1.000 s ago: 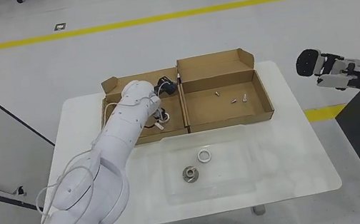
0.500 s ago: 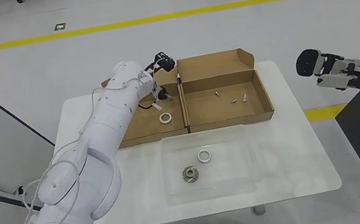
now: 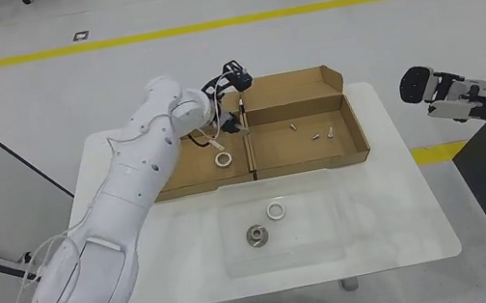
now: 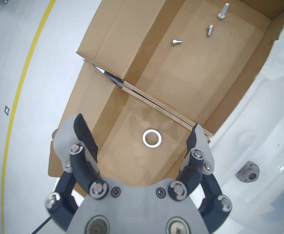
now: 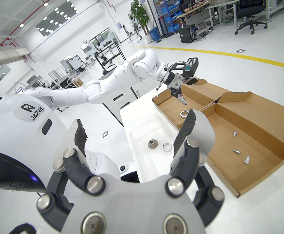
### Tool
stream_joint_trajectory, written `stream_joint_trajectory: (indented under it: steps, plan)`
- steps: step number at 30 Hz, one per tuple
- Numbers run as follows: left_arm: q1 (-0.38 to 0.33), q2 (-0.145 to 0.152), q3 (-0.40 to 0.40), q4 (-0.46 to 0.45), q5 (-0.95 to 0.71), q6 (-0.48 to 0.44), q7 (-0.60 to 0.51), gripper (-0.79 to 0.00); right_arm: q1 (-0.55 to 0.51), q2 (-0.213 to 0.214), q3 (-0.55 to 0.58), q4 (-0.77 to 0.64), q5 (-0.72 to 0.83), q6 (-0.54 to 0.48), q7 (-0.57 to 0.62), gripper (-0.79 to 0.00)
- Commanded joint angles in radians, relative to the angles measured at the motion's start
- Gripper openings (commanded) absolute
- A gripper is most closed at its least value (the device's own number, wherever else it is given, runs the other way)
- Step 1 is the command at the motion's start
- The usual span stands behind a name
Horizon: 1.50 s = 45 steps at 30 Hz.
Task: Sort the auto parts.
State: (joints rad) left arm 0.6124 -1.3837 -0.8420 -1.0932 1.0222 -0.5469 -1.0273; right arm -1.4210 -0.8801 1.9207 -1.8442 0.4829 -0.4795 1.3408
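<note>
**Entry: auto-parts sort, hazards with the left pincer over the ring box**

- Left pincer (image 4: 137, 124): spread wide, holding nothing. It hangs above the left cardboard box (image 3: 170, 179).
- Metal ring (image 4: 152, 138): flat on that box's floor, directly under the pincer and in line with the gap between its fingers, touching neither.
- Right cardboard box (image 3: 306, 145): just beside the pincer, across the shared wall. It holds three bolts (image 4: 209, 30), well apart from the fingers.
- Clear tray (image 3: 336, 233): near the pincer on the robot's side, past the box's near wall. It holds a white ring (image 3: 276, 211) and a flanged hub (image 4: 247, 174), close together but apart. These appear to be the parts left to sort.
- Right pincer (image 5: 135, 119): spread wide, empty. It sits off the table (image 3: 415, 239), well apart from every part.

Hazards, as judged:
- The box walls stand close to the left pincer's fingers. A low swing toward the tray could catch a wall, shove the light cardboard and scatter the ring or bolts.
- The white ring is thin and lies flat. Fingers closing from above may skate off its rim and flick it, or pinch only an edge and drop it in transit.
- The hub sits near the white ring, so wide fingers coming down on one may knock the other.
- The tray's clear wall is hard to judge, and a finger may strike it.
- The hub matches nothing in either box, so it could go into the wrong one.
</note>
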Motion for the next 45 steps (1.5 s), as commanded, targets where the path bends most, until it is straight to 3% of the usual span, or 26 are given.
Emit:
stream_joint_trajectory:
  steps: [1,4,7,11,15,31,45]
  plan:
    - [0.121,0.039,-0.074,-0.230,0.006,0.012,-0.103,0.000,0.000,0.000,0.000,0.000,0.000,0.000,0.000,0.000]
    - [0.250,0.075,-0.149,-0.442,0.003,0.015,-0.196,0.000,0.000,0.000,0.000,0.000,0.000,0.000,0.000,0.000]
    - [0.345,0.096,-0.191,-0.591,-0.013,0.016,-0.256,0.000,0.000,0.000,0.000,0.000,0.000,0.000,0.000,0.000]
    - [0.414,0.114,-0.196,-0.706,-0.029,0.031,-0.277,0.000,0.000,0.000,0.000,0.000,0.000,0.000,0.000,0.000]
    - [0.444,0.124,-0.158,-0.763,-0.060,0.039,-0.285,0.000,0.000,0.000,0.000,0.000,0.000,0.000,0.000,0.000]
    - [0.417,0.133,0.024,-0.749,-0.150,0.084,-0.330,0.000,0.000,0.000,0.000,0.000,0.000,0.000,0.000,0.000]
    - [0.374,0.123,0.120,-0.648,-0.191,0.143,-0.354,0.000,0.000,0.000,0.000,0.000,0.000,0.000,0.000,0.000]
